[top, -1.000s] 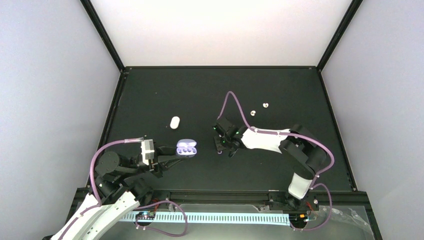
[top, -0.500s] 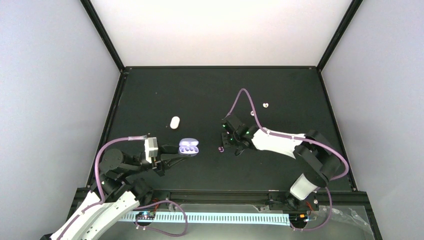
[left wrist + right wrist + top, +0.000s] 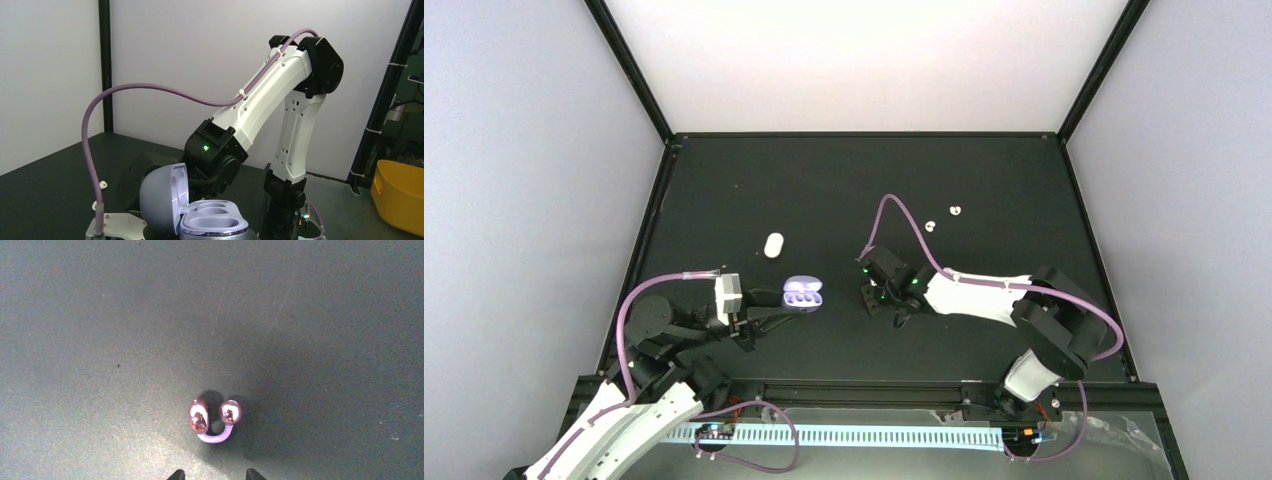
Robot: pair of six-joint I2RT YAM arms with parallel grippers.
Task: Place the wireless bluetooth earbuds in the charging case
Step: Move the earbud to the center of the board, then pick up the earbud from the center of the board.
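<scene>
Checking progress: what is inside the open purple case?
The purple case shows only bare moulded wells, nothing seated in them. Its front edge falls outside the frame, unseen.

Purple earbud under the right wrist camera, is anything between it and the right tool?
Nothing visible. The purple earbud lies on bare black mat, just ahead of the right tool, whose tips stand apart.

Bright overhead, back wall [image 3: 864,60] glares; R wrist pic seems grainy.
</scene>
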